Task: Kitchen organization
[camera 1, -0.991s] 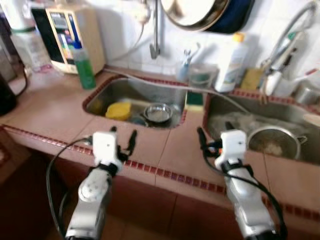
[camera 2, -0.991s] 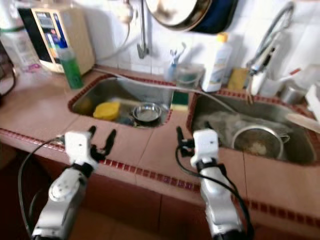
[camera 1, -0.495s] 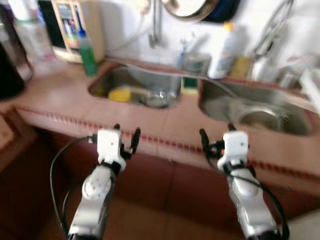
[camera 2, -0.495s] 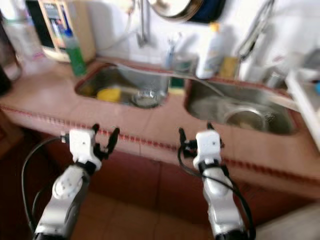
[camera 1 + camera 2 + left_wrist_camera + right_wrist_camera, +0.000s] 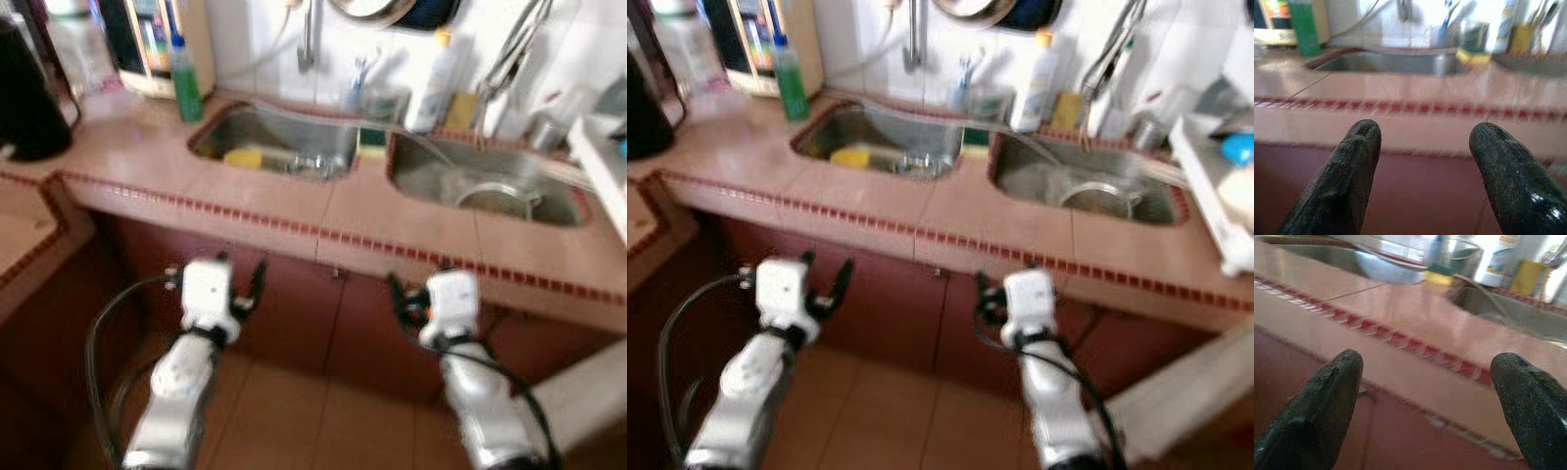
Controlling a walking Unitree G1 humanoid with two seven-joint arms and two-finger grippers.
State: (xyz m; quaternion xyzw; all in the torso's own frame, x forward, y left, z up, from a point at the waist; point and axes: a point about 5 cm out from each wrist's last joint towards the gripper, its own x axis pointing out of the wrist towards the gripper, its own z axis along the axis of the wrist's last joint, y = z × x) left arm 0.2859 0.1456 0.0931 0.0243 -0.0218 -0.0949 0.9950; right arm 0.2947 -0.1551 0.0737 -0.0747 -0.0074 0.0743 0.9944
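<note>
Pink tiled surface (image 5: pixel 265 201) across mid-frame, white tiled wall (image 5: pixel 265 39) above, reddish floor (image 5: pixel 294 411) below.

Motion blur softens the whole countertop (image 5: pixel 265 196), the pan (image 5: pixel 364 8) hanging above is cut off, but the sink's (image 5: pixel 279 147) contents are still recognizable.

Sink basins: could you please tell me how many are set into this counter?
2. The left basin holds a yellow item; the right basin holds a metal strainer. Anything beyond the frame edges stays unseen.
</note>
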